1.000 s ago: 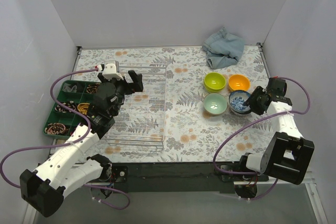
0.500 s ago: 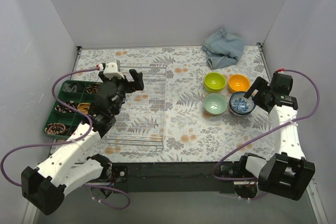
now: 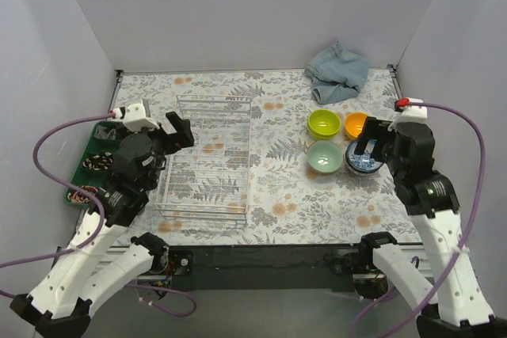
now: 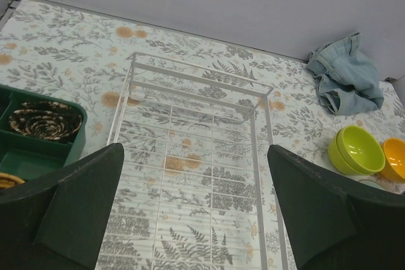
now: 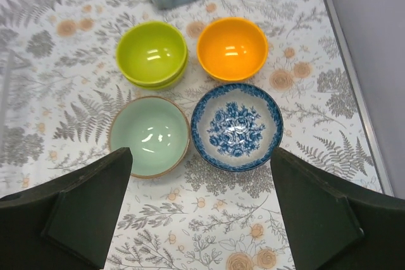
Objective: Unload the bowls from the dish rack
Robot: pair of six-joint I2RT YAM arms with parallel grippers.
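Scanning from the left: dark green compartment tray [image 3: 93, 157] sits at the left edge of the table [image 3: 285, 191], with coiled brown bands in some cells. It lies just beside the dish rack [image 3: 207, 160], with a narrow gap between them.

Left gripper [image 3: 176, 131] hangs raised over the rack's left rim. In the left wrist view its fingers [image 4: 82, 200] are spread wide, with nothing between them. The rack floor shows through the gap, wire grid over the fern-print cover.

The dish rack stands flat on the table left of centre, long side running front to back.

The bowls are out on the table right of the rack, in a tight two-by-two block, all upright:
- back left: lime green bowls [image 5: 152, 53], one nested in a second
- front left: pale green bowl [image 5: 150, 134]
- back right: orange bowl [image 5: 232, 49]
- front right: blue-and-white bowl [image 5: 237, 124]

Neighbouring rims are touching or nearly so; I cannot tell which.

Right gripper [image 3: 371, 145] hovers above the block, roughly over the blue-and-white bowl, which it partly covers in the top view. The right wrist view shows its fingers [image 5: 76, 207] wide apart, gripping nothing, with all four bowl spots visible between them.

Denim cloth [image 3: 338, 74] lies crumpled at the back right, behind the bowls and apart from them.
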